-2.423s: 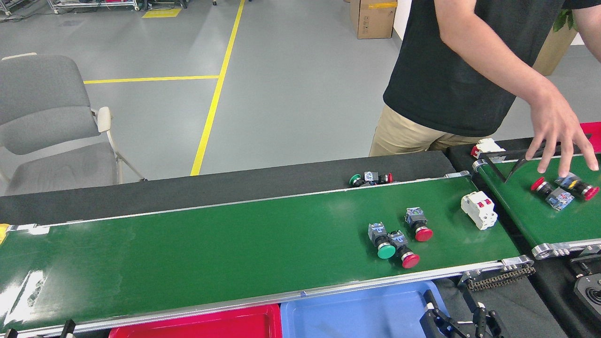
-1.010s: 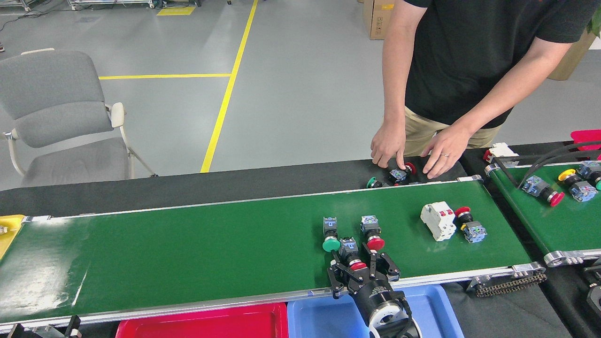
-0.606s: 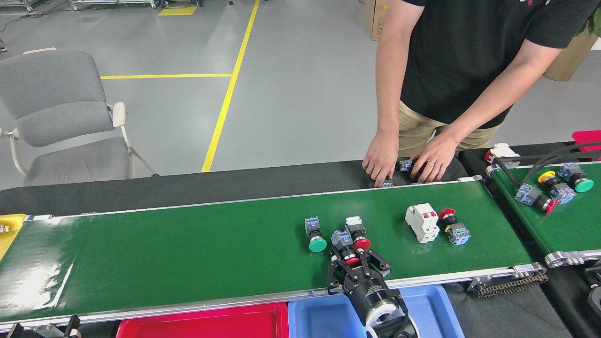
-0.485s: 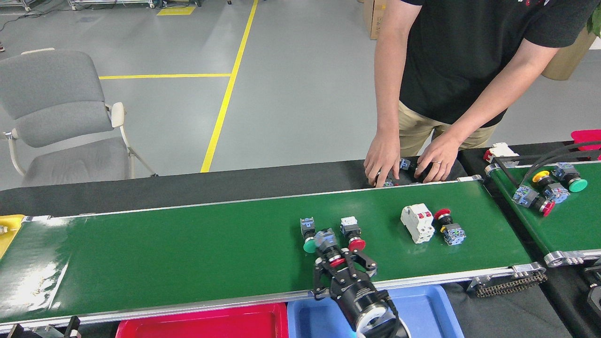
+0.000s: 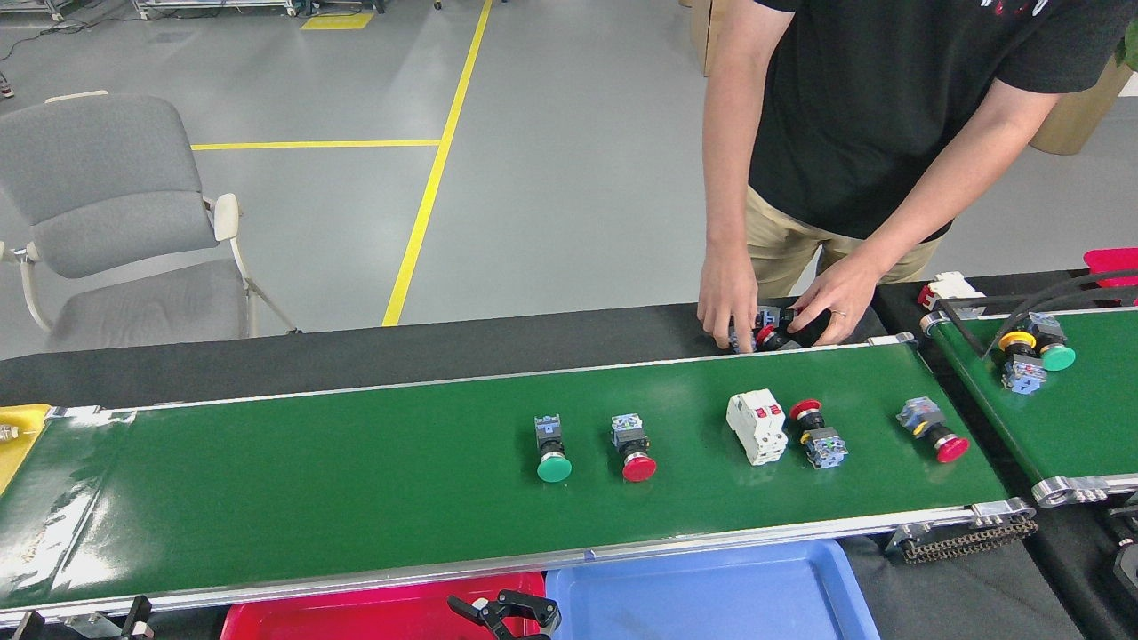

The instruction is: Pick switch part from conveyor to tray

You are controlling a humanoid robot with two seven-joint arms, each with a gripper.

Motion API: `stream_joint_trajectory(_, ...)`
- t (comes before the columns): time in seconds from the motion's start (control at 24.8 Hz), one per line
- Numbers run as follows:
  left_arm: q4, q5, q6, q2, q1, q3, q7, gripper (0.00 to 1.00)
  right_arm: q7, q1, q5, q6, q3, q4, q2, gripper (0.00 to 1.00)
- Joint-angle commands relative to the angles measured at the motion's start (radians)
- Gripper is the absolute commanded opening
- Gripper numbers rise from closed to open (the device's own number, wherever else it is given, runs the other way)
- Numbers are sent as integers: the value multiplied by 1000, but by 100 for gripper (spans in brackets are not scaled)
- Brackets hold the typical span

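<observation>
- Right gripper (image 5: pixel 505 608) pokes up at the bottom edge over the red tray (image 5: pixel 373 613). Its black fingers (image 5: pixel 547 610) are mostly cut off, so I cannot tell how far apart they are or whether they hold anything.
- Left gripper (image 5: pixel 133 615) is only a dark tip at the bottom-left corner, and its fingers cannot be read either.
- A grey chair (image 5: pixel 116 204) stands on the far left.
- The conveyor (image 5: pixel 311 480) carries four push-button switch parts: one green switch part (image 5: pixel 552 452), then three red-capped ones (image 5: pixel 634 450) (image 5: pixel 818 436) (image 5: pixel 929 430).
- One white breaker (image 5: pixel 757 427) touches the third of those.
- There are two trays in front, the red one and a blue tray (image 5: pixel 711 591), and both show bare floors.
- A person's two hands (image 5: pixel 729 298) rest on parts behind the belt.
- The short belt (image 5: pixel 1067 418) holds one small cluster (image 5: pixel 1031 354).
</observation>
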Motion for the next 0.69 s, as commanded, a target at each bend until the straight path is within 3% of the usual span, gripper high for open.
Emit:
stream_joint_trajectory(0.0,-10,0,0,9,4,7,6,100,-16,64,-15,33,-154,-62,-10,98)
stream_joint_trajectory(0.12,-10,0,0,9,4,8,4,100,-116,191,-16,156,-397,-100,24,98)
stream_joint_trajectory(0.2,-10,0,0,7,4,8,4,100,-216,236,-18,222,-481,-100,26,98)
stream_joint_trajectory(0.28,-10,0,0,6,4,8,6,100,-231,248,-19,266,-515,-101,26,98)
stream_joint_trajectory(0.4,-10,0,0,7,2,5,6,100,-223,217,-18,354,-523,-100,29,98)
stream_joint_trajectory(0.65,-7,-3,0,9,-10,4,4,100,-94,38,42,412,-460,0,27,98)
